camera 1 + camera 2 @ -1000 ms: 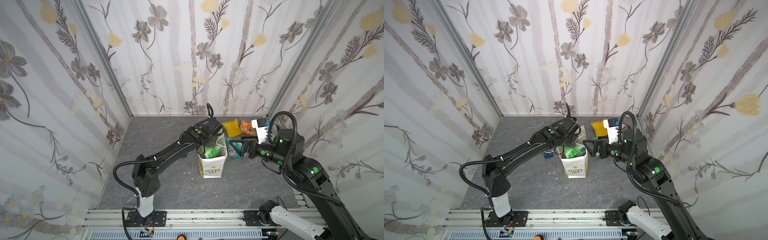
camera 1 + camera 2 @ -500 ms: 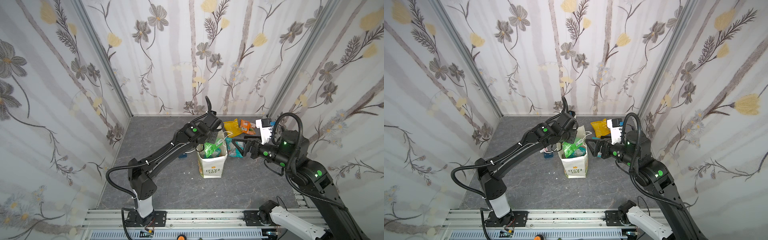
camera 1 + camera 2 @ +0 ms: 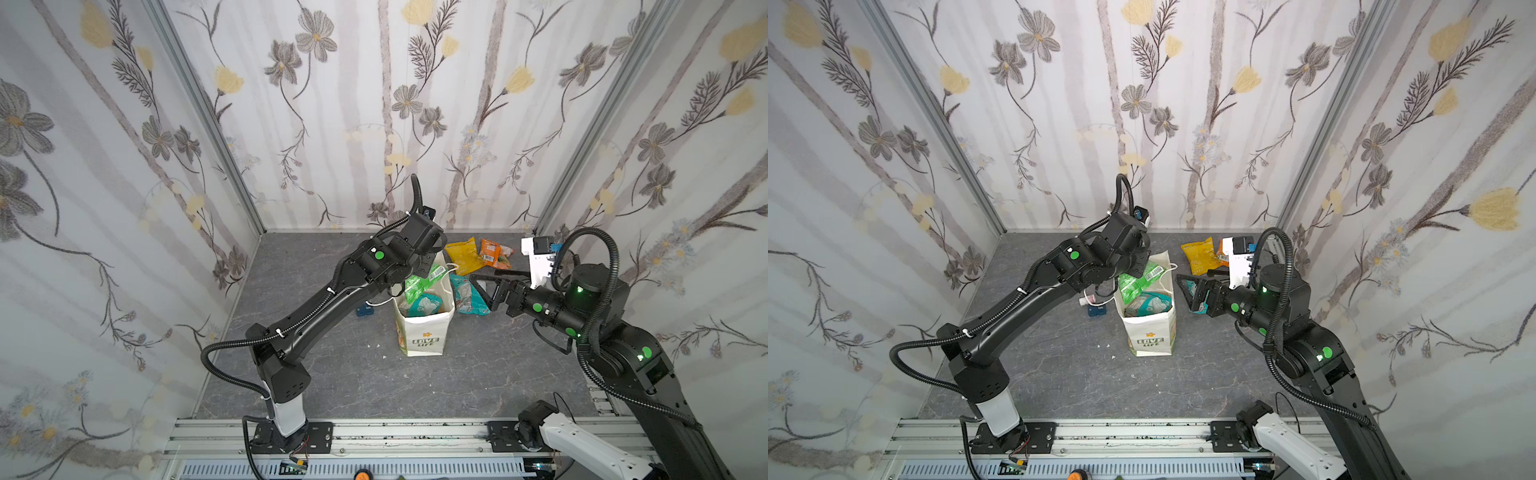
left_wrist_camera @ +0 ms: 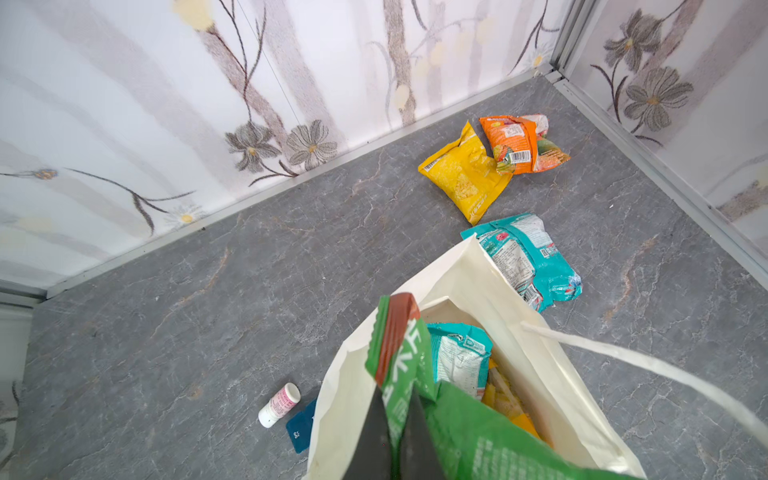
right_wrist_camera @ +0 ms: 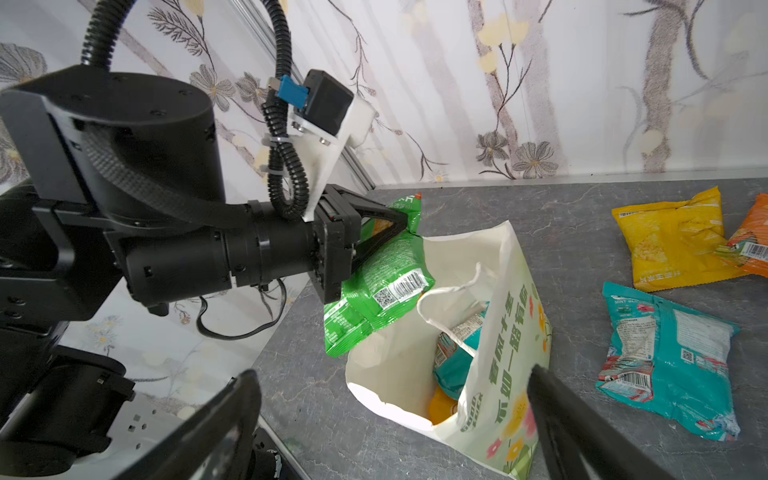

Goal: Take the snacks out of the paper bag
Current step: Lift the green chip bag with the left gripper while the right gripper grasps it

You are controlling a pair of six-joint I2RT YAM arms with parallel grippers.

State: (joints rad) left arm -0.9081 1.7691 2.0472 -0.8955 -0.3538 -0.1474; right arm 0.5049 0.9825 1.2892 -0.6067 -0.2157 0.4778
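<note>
Grey marbled surface [image 3: 415, 386], flowered walls on three sides.

Paper bag [image 3: 424, 332] stands upright near the middle of the surface, mouth open, "LOVE LIFE" side toward the rail. One cord handle droops over the rim in the right wrist view.

Left pincer [image 5: 409, 222] sits above the back of the bag's mouth, clenched on the top edge of the green packet [image 3: 419, 284]. The packet hangs down from the grip, most of it clear of the bag and its lower end about level with the rim.

Right pincer [image 3: 478, 286] is just beside the bag's right side, spread wide with nothing in it. It does not touch the paper.

A teal packet [image 4: 528, 262] lies flat on the surface right beside the bag, under the right pincer in both top views. A second teal packet [image 4: 459, 357] is inside the bag, standing on end. Something orange-yellow [image 5: 440, 405] shows below it. I can't make out what.

The yellow packet [image 4: 465, 174] lies flat toward the back wall, well apart from the bag. An orange packet [image 4: 515, 143] overlaps its far corner, with another wrapper partly under that one.

A small dark blue box [image 3: 1096, 309] lies on the surface just left of the bag's base. A tiny white-and-pink tube [image 4: 279, 405] lies on its side next to the box.
</note>
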